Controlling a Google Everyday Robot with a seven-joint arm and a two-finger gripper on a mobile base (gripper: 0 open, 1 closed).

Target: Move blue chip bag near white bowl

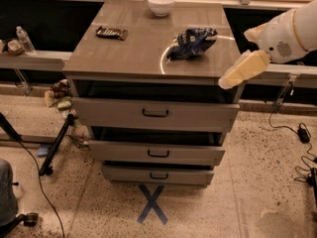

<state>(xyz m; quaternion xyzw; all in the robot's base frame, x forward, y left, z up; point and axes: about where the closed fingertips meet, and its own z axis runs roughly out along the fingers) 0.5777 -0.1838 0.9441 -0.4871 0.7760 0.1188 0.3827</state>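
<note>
The blue chip bag [191, 42] lies crumpled on the right half of the grey drawer cabinet's top [133, 53]. The white bowl [161, 4] stands at the back edge of the top, left of and behind the bag, well apart from it. My gripper [241, 69] comes in from the right on the white arm [290, 31]. It hangs at the cabinet's front right corner, to the right of and in front of the bag, not touching it.
A flat dark packet [112, 32] lies on the left of the top. The cabinet has three drawers [156, 113], slightly open. A blue X [152, 204] marks the floor in front. Cables [302, 133] lie at the right, a stand leg [54, 145] and clutter at the left.
</note>
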